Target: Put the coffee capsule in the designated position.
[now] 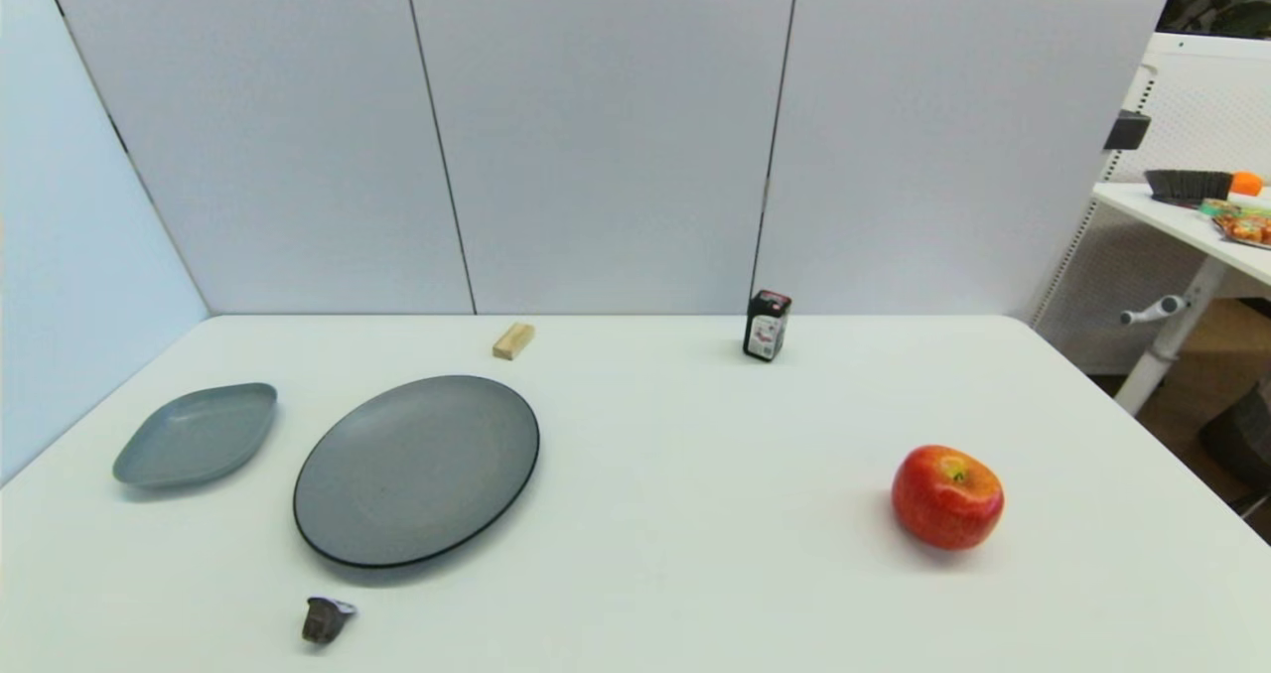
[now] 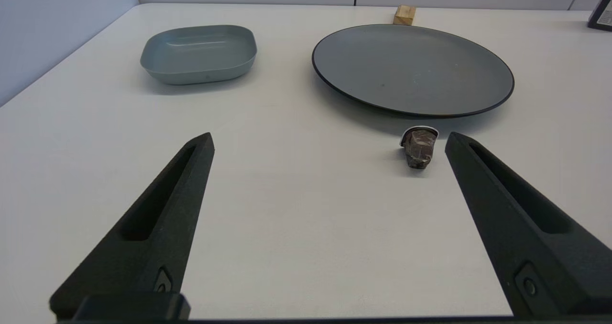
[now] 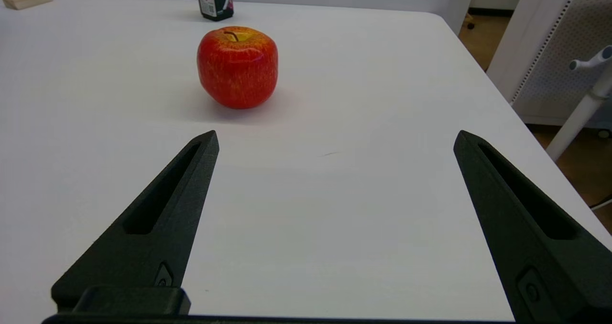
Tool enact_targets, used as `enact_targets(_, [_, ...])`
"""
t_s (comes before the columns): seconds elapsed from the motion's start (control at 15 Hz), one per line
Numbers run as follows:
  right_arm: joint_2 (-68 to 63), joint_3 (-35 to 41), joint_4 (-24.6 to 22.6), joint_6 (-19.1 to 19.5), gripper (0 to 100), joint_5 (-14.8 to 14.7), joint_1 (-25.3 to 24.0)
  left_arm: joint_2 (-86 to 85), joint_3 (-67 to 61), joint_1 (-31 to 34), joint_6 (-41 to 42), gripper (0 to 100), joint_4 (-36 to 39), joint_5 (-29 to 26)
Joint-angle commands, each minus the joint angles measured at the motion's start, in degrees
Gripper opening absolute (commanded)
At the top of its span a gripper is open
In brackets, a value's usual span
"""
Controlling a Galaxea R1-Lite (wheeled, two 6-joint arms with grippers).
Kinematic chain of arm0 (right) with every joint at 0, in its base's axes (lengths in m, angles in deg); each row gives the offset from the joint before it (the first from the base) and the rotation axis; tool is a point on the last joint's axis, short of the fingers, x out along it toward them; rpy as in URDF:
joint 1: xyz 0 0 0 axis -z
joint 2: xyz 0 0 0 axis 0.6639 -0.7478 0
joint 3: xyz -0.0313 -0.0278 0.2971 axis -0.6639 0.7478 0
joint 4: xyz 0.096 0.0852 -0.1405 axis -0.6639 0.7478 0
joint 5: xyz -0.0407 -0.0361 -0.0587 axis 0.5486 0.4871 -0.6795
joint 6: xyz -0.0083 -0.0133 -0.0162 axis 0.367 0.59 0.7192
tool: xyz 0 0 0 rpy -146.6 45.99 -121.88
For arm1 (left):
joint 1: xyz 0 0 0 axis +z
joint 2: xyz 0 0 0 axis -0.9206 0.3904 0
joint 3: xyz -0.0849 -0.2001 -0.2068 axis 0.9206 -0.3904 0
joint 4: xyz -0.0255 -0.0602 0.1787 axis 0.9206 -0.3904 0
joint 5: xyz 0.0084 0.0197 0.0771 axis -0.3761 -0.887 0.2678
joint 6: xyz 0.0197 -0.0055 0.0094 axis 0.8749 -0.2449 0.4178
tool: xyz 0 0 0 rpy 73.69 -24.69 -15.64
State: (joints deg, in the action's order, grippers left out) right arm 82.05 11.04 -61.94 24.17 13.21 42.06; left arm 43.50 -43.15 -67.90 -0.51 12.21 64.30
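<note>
We see coffee capsule (image 1: 326, 619) lower left on bench (image 1: 695, 435), near round plate (image 1: 417, 469). Left claw (image 2: 330, 140), right claw (image 3: 336, 138) wide open, empty.

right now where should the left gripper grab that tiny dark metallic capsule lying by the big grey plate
Grip the tiny dark metallic capsule across its tapered body, just behind the flared rim, coming from above. It lies on its side, so the rim should stop it slipping. The open left gripper sits short of it.

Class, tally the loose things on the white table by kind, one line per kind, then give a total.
Dishes: 2, round grey plate and blue-grey dish
Coffee capsule: 1
Apple: 1
Black box: 1
Wooden block: 1
Total: 6
</note>
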Motion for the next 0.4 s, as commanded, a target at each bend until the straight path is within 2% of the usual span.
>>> enact_targets(0.07, [0.1, 0.0, 0.2, -0.1, 100, 0.0, 0.1, 0.1, -0.2, 0.0, 0.0, 100, 0.0, 0.0])
enact_targets(0.4, [0.1, 0.0, 0.2, 0.2, 100, 0.0, 0.1, 0.1, -0.2, -0.1, 0.0, 100, 0.0, 0.0])
